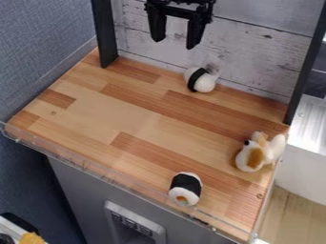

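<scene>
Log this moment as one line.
gripper: open, empty, raised | banded white toy: by back wall | sushi roll: front edge | plush animal: view's right

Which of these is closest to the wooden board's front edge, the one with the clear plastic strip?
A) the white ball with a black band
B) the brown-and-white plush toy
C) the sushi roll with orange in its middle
C: the sushi roll sits right by the clear strip, while the other two lie farther back.
</scene>
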Motion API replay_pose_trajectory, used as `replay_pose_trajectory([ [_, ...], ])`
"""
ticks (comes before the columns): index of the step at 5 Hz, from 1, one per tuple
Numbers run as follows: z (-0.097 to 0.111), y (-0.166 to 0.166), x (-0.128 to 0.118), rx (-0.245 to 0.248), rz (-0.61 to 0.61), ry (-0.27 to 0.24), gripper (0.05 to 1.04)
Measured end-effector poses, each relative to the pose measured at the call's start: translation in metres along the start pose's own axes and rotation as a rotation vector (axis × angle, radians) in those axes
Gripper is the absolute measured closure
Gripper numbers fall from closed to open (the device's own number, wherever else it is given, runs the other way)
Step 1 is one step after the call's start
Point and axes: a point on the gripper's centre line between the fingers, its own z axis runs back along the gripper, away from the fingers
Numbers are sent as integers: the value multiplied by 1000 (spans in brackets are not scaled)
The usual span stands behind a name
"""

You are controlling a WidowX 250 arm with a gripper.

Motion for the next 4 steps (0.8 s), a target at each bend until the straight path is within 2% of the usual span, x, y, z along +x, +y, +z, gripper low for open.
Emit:
replay_pose_trajectory([
  [1,-18,-3,-12,-8,113,49,84],
  [2,-9,-10,-32,-13,303,23,85],
  [4,-8,-37,-71,-30,744,2,92],
])
